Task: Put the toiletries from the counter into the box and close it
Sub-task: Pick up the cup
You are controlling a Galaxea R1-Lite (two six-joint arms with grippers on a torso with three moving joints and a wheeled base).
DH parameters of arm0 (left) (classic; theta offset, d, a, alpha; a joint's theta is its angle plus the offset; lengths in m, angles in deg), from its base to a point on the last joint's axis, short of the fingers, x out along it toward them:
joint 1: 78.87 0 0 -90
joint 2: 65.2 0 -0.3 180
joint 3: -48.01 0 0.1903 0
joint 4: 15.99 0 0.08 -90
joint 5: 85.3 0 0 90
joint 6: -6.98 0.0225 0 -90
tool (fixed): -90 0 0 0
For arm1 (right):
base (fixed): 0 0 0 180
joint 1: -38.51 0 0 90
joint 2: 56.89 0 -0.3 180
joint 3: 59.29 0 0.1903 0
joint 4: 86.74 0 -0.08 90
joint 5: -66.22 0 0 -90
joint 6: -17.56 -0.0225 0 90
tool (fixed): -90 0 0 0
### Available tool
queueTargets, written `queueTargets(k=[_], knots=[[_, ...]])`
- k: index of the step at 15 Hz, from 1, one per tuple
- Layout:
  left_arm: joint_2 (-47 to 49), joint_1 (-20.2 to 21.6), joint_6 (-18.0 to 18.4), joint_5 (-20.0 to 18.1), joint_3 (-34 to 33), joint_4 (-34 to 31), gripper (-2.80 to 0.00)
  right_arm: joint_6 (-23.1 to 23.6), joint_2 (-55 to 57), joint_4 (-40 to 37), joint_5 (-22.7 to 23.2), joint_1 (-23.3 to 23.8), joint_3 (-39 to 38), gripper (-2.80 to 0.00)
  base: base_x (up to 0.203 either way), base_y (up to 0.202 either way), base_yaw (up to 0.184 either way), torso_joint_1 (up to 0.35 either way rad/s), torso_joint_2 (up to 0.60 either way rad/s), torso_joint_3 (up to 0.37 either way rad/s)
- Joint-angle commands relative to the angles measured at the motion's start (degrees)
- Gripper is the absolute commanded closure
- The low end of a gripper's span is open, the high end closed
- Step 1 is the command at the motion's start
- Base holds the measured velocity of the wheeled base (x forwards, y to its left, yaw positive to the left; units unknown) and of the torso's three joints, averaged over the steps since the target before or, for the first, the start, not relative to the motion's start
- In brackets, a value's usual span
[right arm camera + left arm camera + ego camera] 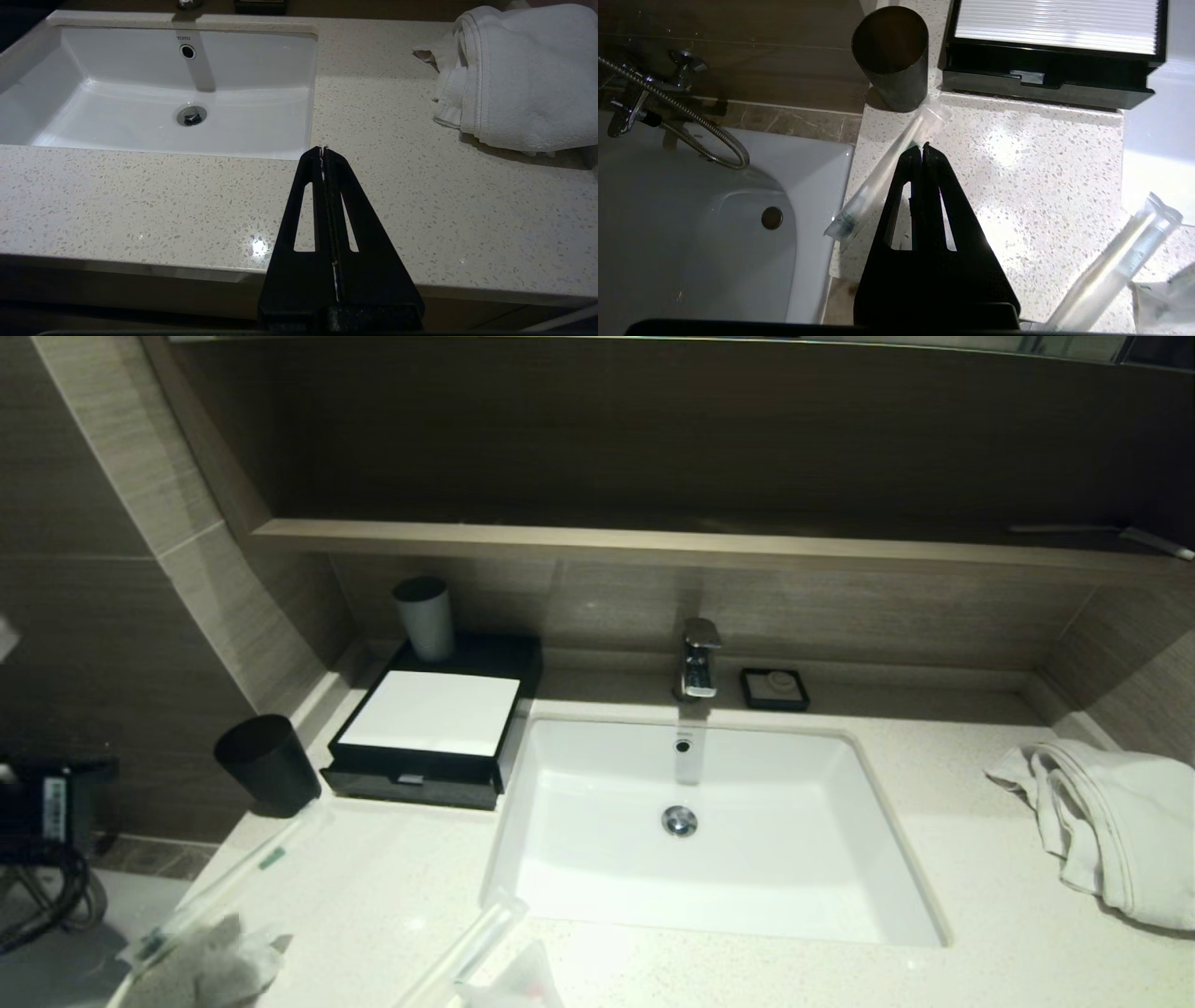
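The low black box with its white top panel stands at the back left of the counter, its drawer front facing forward. A slim wrapped stick with a green mark lies in front of it near the counter's left edge. Another clear stick and crumpled white packets lie at the front edge. My left gripper is shut and empty, hovering above the counter beside the green-marked stick. My right gripper is shut and empty over the counter's front, right of the sink. Only the left gripper shows in the head view.
A black cup stands left of the box and a grey cup at its back. The white sink, faucet and soap dish fill the middle. A white towel lies right. A bathtub borders the counter's left edge.
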Motion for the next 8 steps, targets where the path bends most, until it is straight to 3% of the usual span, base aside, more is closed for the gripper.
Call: queueTargets(k=[1,8], knots=[[5.3,0.12,0.02,0.23,0.36,1.35,0.0,0.01,0.0,0.01,0.03,0.0,0.0,0.0,0.0,0.0,0.0,0.0,0.0,0.0],[19.61,2.03,0.02,1.24,11.23,3.45,0.0,0.01,0.0,0.01,0.03,0.0,0.0,0.0,0.0,0.0,0.0,0.0,0.0,0.0]])
